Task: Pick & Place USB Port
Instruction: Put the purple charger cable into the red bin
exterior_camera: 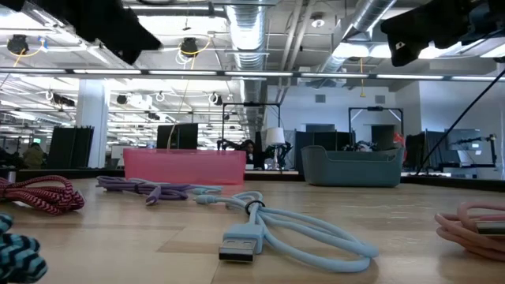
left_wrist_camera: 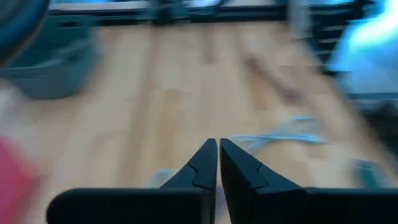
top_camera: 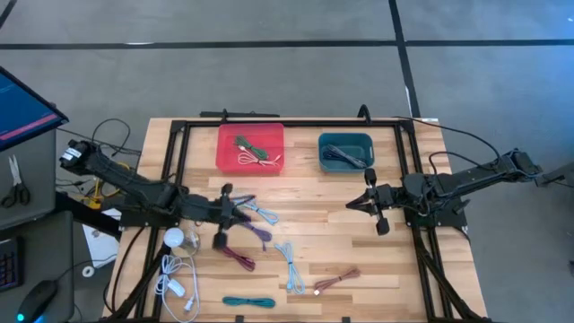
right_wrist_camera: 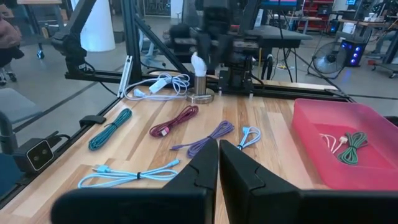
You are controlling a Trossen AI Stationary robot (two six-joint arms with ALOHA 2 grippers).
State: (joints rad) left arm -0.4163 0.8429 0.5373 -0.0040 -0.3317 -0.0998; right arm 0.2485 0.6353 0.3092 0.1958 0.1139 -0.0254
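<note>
Wooden surface (top_camera: 395, 260) carries loose cables; a purple cable (top_camera: 254, 222) lies just beside the left end effector (top_camera: 224, 218), whose fingers are closed on nothing. Right end effector (top_camera: 369, 205) hovers near the teal bin (top_camera: 345, 151), closed and empty. Red bin (top_camera: 250, 149) holds cables.

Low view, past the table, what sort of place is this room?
Probably a robotics lab or open workshop. Exposed ceiling ducts run overhead, monitors fill the room behind, and the wooden table carries loose USB cables beside a red bin and a teal bin.
</note>
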